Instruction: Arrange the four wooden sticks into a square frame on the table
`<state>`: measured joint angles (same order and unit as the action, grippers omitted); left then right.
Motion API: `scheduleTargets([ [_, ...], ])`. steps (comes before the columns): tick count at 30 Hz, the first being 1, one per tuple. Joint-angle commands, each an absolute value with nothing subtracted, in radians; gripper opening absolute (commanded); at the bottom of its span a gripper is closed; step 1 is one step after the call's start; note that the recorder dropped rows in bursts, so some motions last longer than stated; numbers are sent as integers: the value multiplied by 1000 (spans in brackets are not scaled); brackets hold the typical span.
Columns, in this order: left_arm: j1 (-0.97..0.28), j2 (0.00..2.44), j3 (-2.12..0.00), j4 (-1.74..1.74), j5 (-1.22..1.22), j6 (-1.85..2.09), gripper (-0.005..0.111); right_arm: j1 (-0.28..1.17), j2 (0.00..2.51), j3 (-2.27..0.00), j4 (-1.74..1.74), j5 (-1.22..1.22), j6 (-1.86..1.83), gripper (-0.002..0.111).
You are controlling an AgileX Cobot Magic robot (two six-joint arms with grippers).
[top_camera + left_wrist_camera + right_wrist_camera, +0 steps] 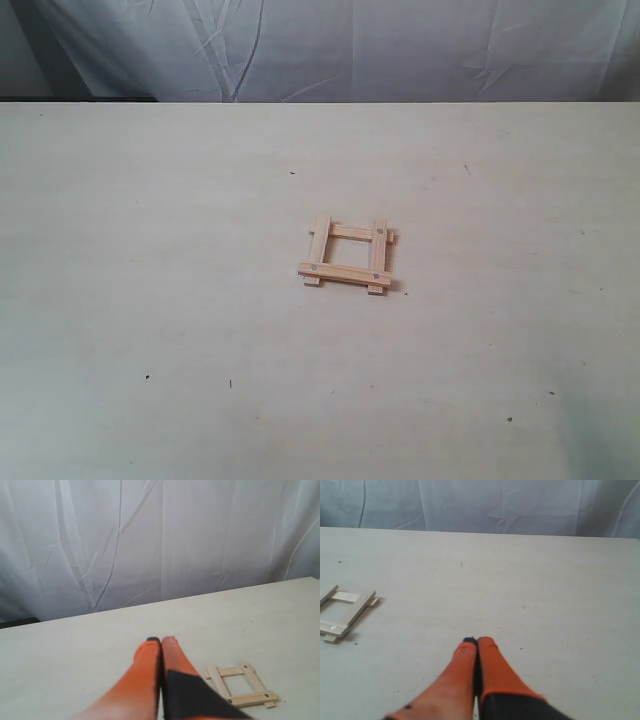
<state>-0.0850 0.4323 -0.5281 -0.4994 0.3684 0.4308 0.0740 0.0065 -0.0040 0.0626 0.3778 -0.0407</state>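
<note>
Four pale wooden sticks lie as a small square frame [347, 256] near the middle of the cream table [150, 250], corners overlapping and short ends jutting out. The front slat lies on top of the two side ones, which lie on top of the back one. Neither gripper shows in the exterior view. In the left wrist view the frame [240, 684] lies on the table beside my left gripper [161, 640], whose orange fingers are pressed together on nothing. In the right wrist view the frame [342, 613] sits far off to one side of my right gripper [477, 641], also shut and empty.
A wrinkled grey-white cloth [340, 45] hangs behind the table's far edge. A few tiny dark specks [147, 377] dot the tabletop. Nothing else stands on the surface around the frame.
</note>
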Motion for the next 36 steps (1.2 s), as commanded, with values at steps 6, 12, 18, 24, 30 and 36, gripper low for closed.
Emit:
scheduleTargets([
  [6, -90, 137, -280, -326, 374, 427, 0, 69, 0, 0, 57, 359, -40, 0],
  [12, -90, 7, -98, -253, 372, 427, 0, 69, 0, 0, 57, 359, -40, 0],
  [18, -90, 0, -21, -235, 364, 427, 0, 69, 0, 0, 57, 359, -40, 0],
  [24, -90, 0, 0, -206, 312, 379, 0, 69, 0, 0, 57, 359, -40, 0],
  [30, -90, 0, 0, -111, 300, 171, 0, 69, 0, 0, 53, 363, -40, 0],
  [36, -90, 0, 0, -111, 300, 86, 0, 69, 0, 0, 53, 363, -40, 0],
])
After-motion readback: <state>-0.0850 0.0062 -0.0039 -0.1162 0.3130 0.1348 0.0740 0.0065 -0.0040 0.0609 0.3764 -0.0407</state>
